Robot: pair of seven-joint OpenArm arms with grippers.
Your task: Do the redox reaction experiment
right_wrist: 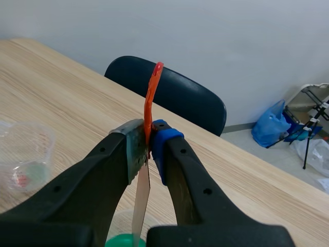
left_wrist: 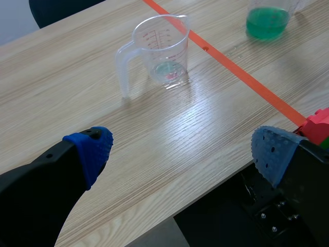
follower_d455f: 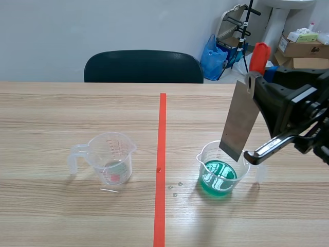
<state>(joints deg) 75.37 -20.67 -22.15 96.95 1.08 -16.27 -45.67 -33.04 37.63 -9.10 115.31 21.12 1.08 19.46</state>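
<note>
Above a wooden table (follower_d455f: 61, 113), the right gripper (follower_d455f: 253, 83) holds a flat grey metal plate (follower_d455f: 239, 121) over a clear plastic cup of green liquid (follower_d455f: 203, 163).
Scene view: the fingers are clamped on the plate's top end, which carries an orange-red tip. The plate hangs tilted with its lower edge at the cup's rim; whether it touches the liquid cannot be told. A clear plastic measuring jug (follower_d455f: 110, 157) stands at 9 o'clock from the cup, across the orange-red tape line, and a dark chair (follower_d455f: 144, 66) sits at 11 o'clock. Left wrist view: the left gripper (left_wrist: 182, 149) is spread wide above the table's near edge, with nothing between its blue pads (left_wrist: 95, 146). The jug stands ahead of it at 12 o'clock and the cup at 1 o'clock. Right wrist view: both fingers pinch the plate tight, green liquid directly beneath, the jug at 9 o'clock.
</note>
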